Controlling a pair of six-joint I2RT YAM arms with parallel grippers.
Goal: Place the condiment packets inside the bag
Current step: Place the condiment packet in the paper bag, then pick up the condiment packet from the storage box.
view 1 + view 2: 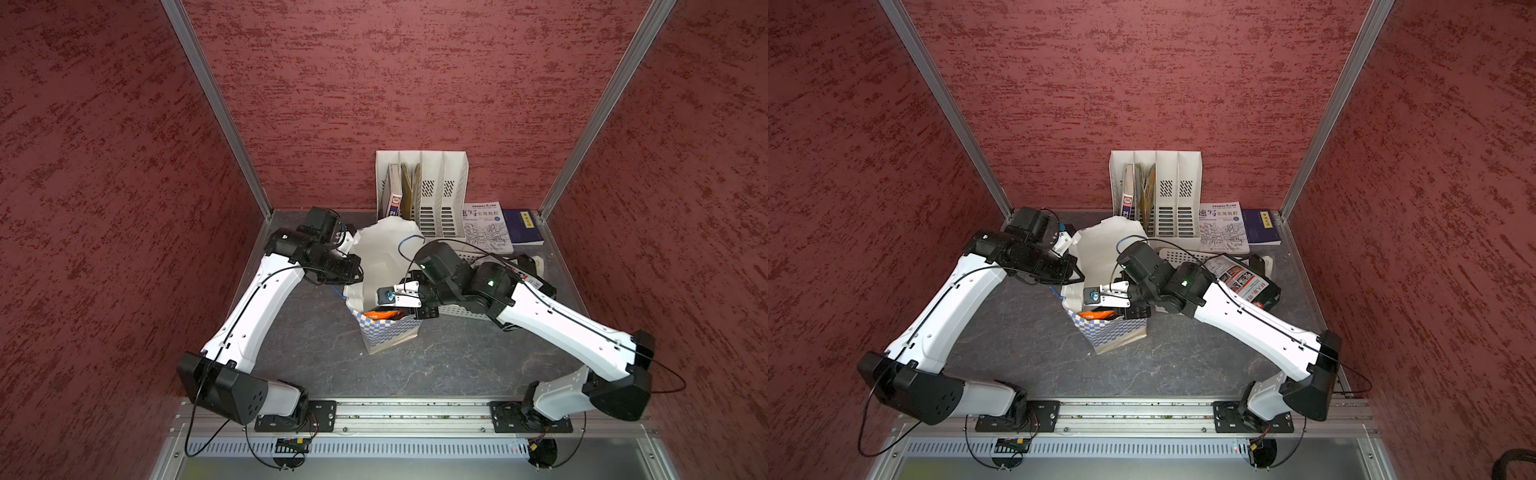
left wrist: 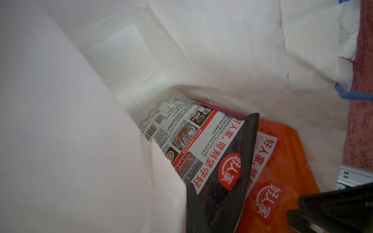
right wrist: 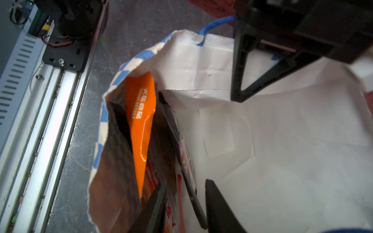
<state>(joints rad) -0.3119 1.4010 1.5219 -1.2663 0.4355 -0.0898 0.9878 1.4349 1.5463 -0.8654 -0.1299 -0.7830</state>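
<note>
Snag risk: a black glossy condiment pouch point(image 2: 212, 145) stands between the parted, empty jaws of the right claw point(image 3: 185, 184) and could be dragged out, tipping the tall blue-checkered paper bag point(image 1: 388, 332), which is pinched by the closed left claw point(image 1: 356, 271). Counted: one bag; beneath the right claw, one orange pouch point(image 3: 141, 121) and one black; to the right of it, another black pouch point(image 1: 1246, 280).

black packet point(image 2: 212, 145) in the bag point(image 2: 222, 50): red round logo reading 好人家, seen sideways, beside a barcode and a qr code. orange packet point(image 2: 282, 171): the same 好人家 logo. white book point(image 1: 1223, 228): cover title 速写实用教程. blue book point(image 1: 1262, 226): label too small to read.
</note>
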